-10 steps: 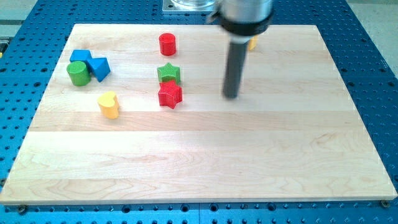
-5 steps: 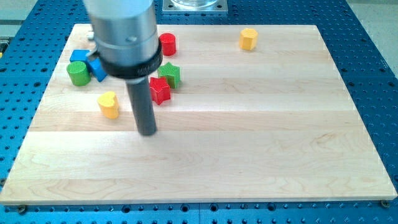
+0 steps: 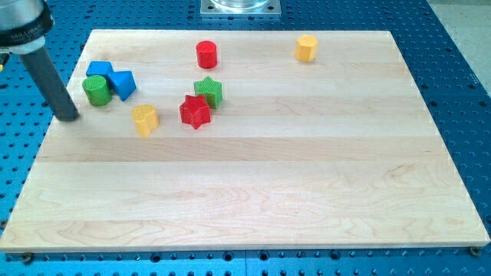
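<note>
The biggest thing is the wooden board [image 3: 253, 199], pale and smooth, lying on a blue metal table full of small holes [image 3: 460, 46]. Next biggest is the dark rod, which comes down from the view's top left corner. My tip [image 3: 69, 117] sits at the board's left edge. It has no jaws to open or close, and it touches no block. The block nearest to it is the green cylinder [image 3: 96, 90], just to the view's right and a little toward the top. Touching that cylinder are two blue blocks, a blue cube [image 3: 99, 70] behind it and a blue triangle block [image 3: 123, 83] beside it. A yellow heart block [image 3: 144, 119] stands alone, nearer the middle. Further right, a red star [image 3: 195, 112] and a green star [image 3: 208, 90] sit almost touching. A red cylinder [image 3: 206, 54] stands near the top edge, and a yellow block [image 3: 307, 47] with many sides sits toward the top right corner. The blocks look small, hard and light, so I think they slide easily when pushed low on a flat side.
</note>
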